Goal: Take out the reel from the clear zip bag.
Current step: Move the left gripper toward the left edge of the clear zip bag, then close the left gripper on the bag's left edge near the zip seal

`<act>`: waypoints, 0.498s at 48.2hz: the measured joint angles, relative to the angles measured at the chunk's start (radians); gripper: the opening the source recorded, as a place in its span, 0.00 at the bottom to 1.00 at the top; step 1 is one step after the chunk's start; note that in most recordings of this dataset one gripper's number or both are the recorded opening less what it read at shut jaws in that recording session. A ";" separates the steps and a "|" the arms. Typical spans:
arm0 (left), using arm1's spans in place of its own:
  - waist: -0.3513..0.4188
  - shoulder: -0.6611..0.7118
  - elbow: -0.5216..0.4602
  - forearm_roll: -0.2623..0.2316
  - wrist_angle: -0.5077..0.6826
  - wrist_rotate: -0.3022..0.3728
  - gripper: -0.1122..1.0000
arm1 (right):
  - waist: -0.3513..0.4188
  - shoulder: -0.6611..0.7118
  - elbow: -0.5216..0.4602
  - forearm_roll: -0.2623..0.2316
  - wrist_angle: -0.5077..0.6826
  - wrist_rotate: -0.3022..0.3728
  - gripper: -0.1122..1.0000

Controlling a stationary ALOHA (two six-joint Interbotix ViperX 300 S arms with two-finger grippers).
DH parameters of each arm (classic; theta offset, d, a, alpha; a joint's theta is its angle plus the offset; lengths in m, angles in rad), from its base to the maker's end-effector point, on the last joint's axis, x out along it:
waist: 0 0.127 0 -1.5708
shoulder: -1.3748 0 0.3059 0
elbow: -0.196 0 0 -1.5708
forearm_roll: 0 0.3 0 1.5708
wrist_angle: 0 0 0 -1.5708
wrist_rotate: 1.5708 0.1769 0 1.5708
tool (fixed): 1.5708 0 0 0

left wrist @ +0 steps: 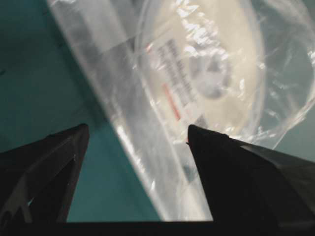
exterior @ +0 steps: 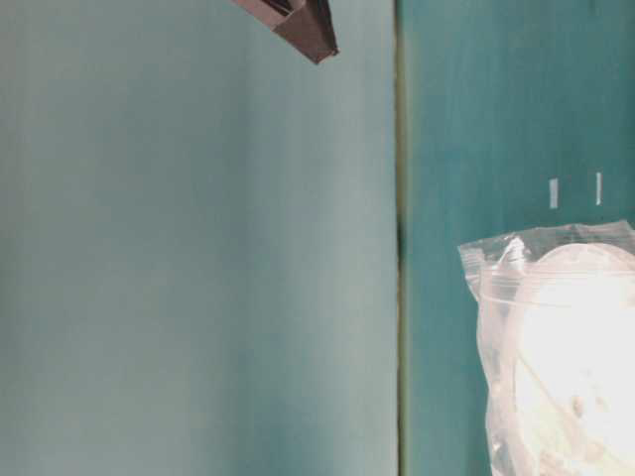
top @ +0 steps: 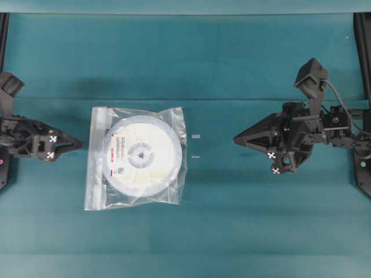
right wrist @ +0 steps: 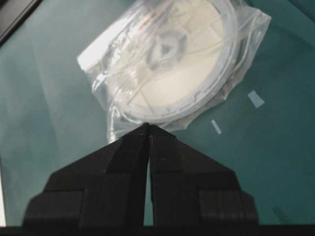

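Reel sealed in its bag, both arms standing off.
I see the reel (top: 141, 154) lying flat inside the clear zip bag (top: 137, 156) on the teal table (top: 243, 231). My left gripper (top: 74, 143), claws spread apart, sits just off the bag's zip edge; my right gripper (top: 236, 139), claws pressed together and empty, waits well clear of the opposite edge, beyond two small tape marks (top: 195, 146). Bare table rings the bag.
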 measured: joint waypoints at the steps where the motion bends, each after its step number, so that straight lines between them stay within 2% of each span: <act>1: 0.000 0.017 -0.003 0.000 -0.009 -0.003 0.91 | 0.000 0.000 0.000 0.000 -0.002 -0.002 0.10; 13: -0.018 0.199 -0.032 0.000 -0.069 -0.011 0.91 | 0.000 0.002 0.002 0.002 0.000 0.000 0.10; 24: -0.021 0.258 -0.040 0.000 -0.129 -0.015 0.91 | 0.000 0.000 0.002 0.002 0.000 -0.002 0.10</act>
